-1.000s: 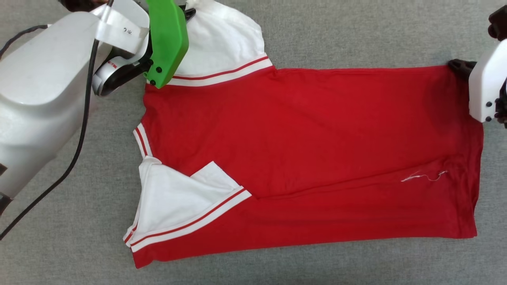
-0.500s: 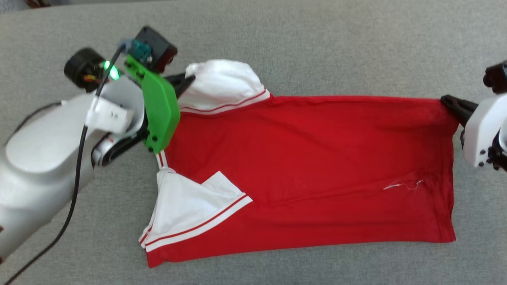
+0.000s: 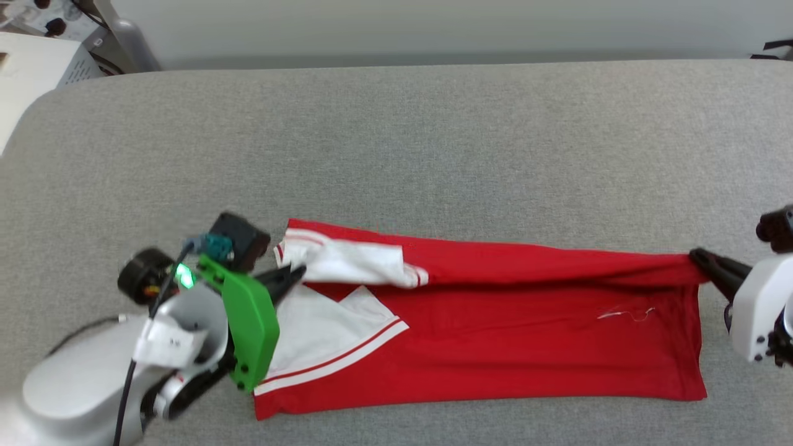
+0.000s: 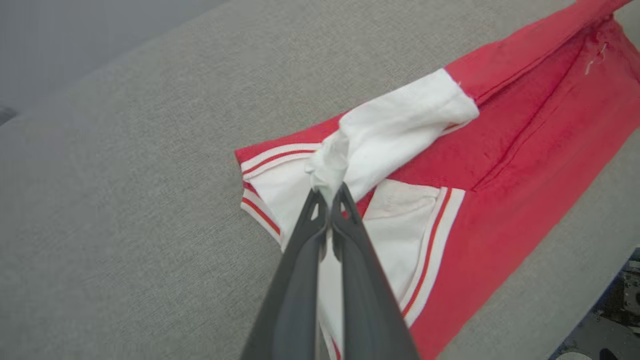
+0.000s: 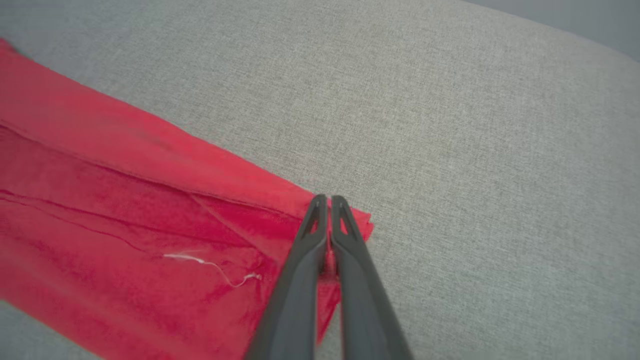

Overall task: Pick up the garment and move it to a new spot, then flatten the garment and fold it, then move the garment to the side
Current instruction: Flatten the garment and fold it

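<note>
**Position.** The garment (image 3: 495, 347) lies lengthwise on the near part of the grey bench (image 3: 433, 136), with the collar end to the robot's left and the hem to its right. Its far long edge is lifted clear of the lower layer and stretched between the two hands. This is judged to be a lengthwise fold, not yet laid down.

**Left hand** (image 3: 296, 277): fingers together, clamped on a small bunch of the far white sleeve (image 3: 353, 263).

**Right hand** (image 3: 699, 257): fingers together, clamped on the far hem corner (image 5: 360, 220).

**Other findings.** The near sleeve (image 3: 322, 337) lies flat, folded in over the red body. A loose thread (image 3: 626, 314) hangs near the hem.

**Risks.**
1. The left grip holds only a crumpled pinch of sleeve. Tension along the edge could pull it free and drop that end.
2. The held sleeve is bunched and sagging. If laid as it is, it is likely to be trapped inside the fold as a lump.
3. Unequal travel of the two hands would skew the folded edge against the near edge.
4. Pulling too taut could drag the lower layer, and the left wrist view shows the bench edge near the garment.
</note>
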Available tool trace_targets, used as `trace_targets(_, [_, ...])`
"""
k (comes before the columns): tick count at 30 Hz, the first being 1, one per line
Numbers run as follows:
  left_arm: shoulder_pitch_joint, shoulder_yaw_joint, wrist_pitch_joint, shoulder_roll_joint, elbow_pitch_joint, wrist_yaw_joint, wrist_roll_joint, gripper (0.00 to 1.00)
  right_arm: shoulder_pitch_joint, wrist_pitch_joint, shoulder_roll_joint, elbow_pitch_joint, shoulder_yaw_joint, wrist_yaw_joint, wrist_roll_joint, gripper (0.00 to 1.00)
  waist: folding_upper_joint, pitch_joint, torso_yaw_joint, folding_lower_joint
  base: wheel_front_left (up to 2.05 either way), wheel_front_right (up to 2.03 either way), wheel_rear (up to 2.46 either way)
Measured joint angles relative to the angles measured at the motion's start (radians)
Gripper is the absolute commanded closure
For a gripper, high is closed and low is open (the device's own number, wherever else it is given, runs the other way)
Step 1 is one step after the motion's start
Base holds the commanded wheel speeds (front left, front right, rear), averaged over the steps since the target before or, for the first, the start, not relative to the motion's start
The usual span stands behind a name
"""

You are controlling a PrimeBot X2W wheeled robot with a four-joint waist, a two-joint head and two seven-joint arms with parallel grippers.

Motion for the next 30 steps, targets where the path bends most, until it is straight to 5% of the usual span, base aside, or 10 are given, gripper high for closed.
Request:
trace_targets(8, [0.16,-0.007,-0.015,0.016,-0.016,0.034,-0.034,1.0,0.157,0.024,0.01,-0.032,-0.041,0.0,-0.001,1.0,0.0,0.004,0.014,0.0,0.0,0.0,0.0])
trace_targets(18, [0.228,-0.009,-0.044,-0.08,0.116,0.005,-0.051,1.0,0.201,0.036,0.077,0.016,-0.073,0.0,-0.025,0.99,0.0,0.027,0.012,0.0,0.0,0.0,0.0])
trace_targets(19, [0.236,-0.002,-0.066,-0.084,0.126,0.005,-0.053,0.75,0.206,0.029,0.081,0.014,-0.08,0.0,-0.025,0.4,0.0,0.023,0.011,0.0,0.0,0.0,0.0])
trace_targets(20, [0.245,0.006,-0.092,-0.087,0.134,0.01,-0.053,0.0,0.211,0.019,0.083,0.008,-0.09,0.0,-0.025,0.0,0.0,0.017,0.011,0.0,0.0,0.0,0.0])
trace_targets(30, [0.308,0.122,-0.358,-0.07,0.08,0.187,0.0,0.0,0.3,0.053,0.008,-0.215,-0.271,0.0,0.077,0.0,0.0,-0.04,0.013,0.0,0.0,0.0,0.0])
